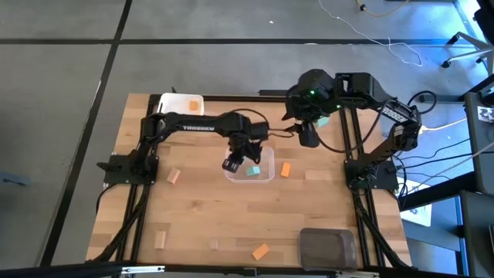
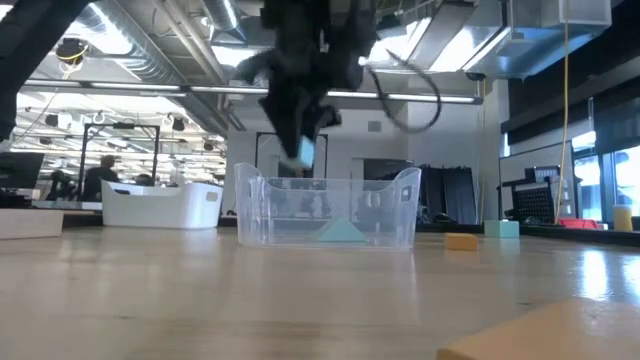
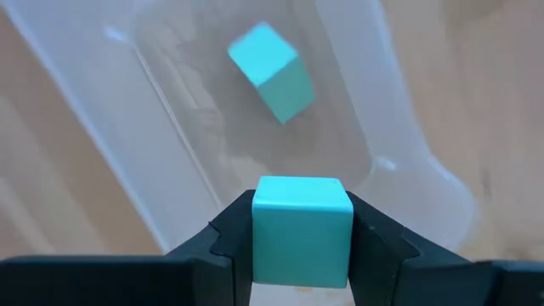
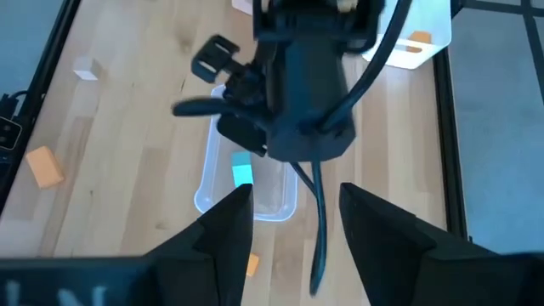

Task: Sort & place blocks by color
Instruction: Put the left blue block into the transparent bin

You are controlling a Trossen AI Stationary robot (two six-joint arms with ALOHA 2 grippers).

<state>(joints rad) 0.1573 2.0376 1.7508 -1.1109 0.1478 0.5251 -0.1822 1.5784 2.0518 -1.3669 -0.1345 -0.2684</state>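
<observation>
Left pincer (image 3: 302,246) is clenching a teal block (image 3: 302,238) above the clear tub (image 1: 266,176), where another teal block (image 3: 270,70) is lying; right pincer (image 4: 289,229) is waiting, released. Orange and tan blocks are littering the bench (image 1: 201,224), unsorted.

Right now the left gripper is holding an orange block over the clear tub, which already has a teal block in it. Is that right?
Not quite. The block in the left gripper is teal, not orange, as the left wrist view shows. It is over the clear tub, which already holds a teal block.
</observation>
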